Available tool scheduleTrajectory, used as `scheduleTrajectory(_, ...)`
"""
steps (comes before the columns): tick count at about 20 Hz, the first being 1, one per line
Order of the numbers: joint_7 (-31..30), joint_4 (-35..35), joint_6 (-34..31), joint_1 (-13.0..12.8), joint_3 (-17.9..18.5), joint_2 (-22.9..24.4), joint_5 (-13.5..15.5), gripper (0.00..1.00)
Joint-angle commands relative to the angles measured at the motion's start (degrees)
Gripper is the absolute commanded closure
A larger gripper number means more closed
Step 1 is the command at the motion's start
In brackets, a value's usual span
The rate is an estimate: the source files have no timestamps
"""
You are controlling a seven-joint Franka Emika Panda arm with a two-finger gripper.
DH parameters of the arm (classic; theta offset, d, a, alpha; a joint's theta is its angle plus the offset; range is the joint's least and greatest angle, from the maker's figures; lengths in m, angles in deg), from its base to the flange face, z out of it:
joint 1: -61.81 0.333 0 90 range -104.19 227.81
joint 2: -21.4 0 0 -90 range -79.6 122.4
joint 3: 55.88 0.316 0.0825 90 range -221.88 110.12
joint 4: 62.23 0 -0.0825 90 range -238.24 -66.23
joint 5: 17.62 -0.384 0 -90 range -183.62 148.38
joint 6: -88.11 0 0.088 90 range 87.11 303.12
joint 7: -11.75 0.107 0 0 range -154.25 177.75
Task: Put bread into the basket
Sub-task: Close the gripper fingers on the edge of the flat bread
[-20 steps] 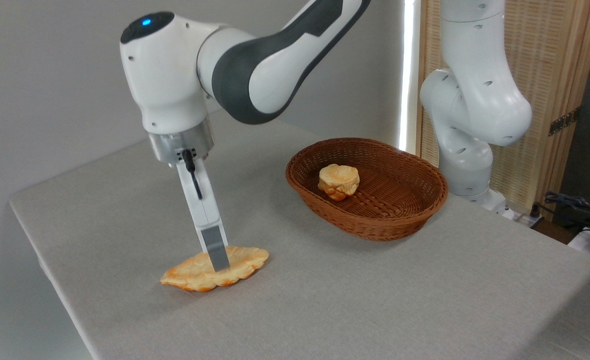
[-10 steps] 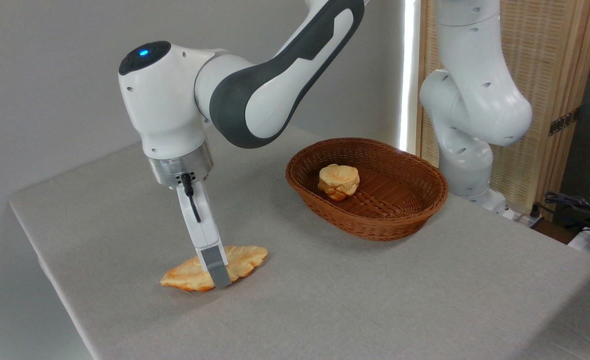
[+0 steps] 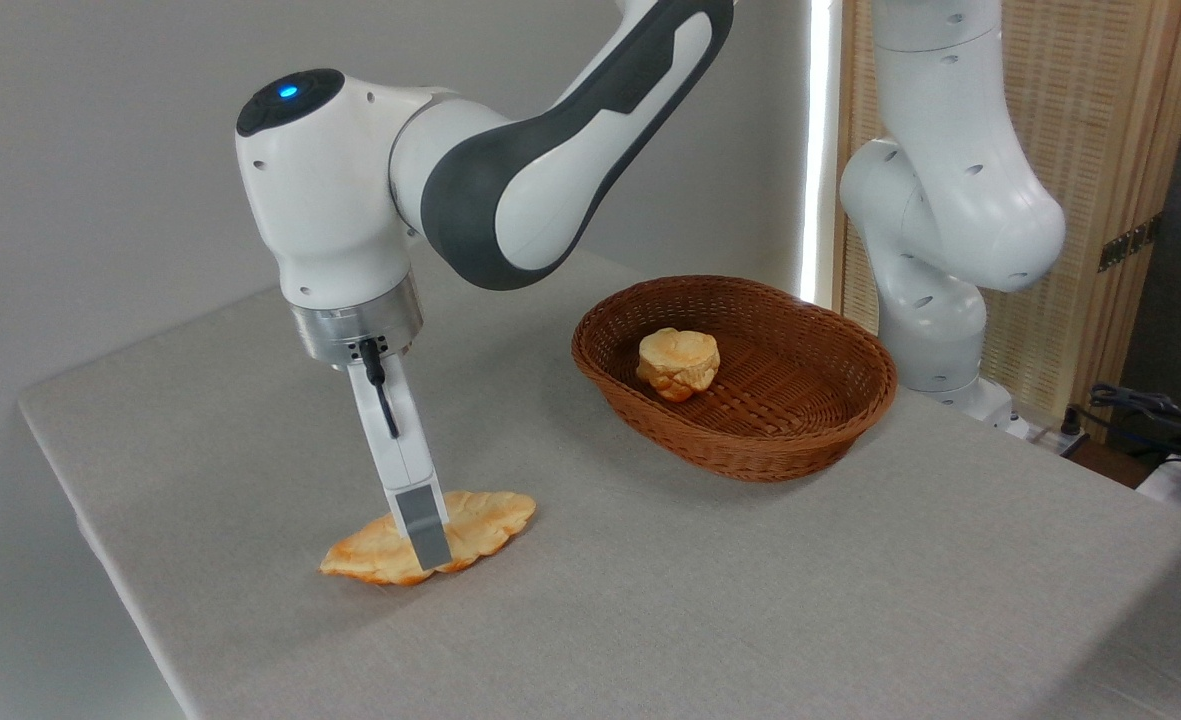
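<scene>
- bread (image 3: 475, 520) lies flat on the table (image 3: 650, 600), at the tips of the jaws (image 3: 428, 552), which come down across its middle, I'd guess to catch the narrow width
- only the near finger shows, so can't tell if the jaws are spread or pinching
- basket (image 3: 830, 420) sits well to the right of the jaws, small bun (image 3: 678, 362) inside, with room beside it for the drop

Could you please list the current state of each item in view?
Flat golden leaf-shaped bread: lying on the table, outside the basket.
Oval brown wicker basket: upright, holding one bun.
Small round golden bun: resting inside the basket.
Pincer: down at the bread; opening cannot be told.
</scene>
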Motion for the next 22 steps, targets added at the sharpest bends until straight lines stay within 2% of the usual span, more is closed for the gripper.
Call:
scheduleTrajectory(1,0.67,-0.2,0.93,0.03,0.32,0.63,2.71,0.0)
scheduleTrajectory(22,0.93,-0.29,3.12,-0.06,-0.56,-2.36,2.18,0.0)
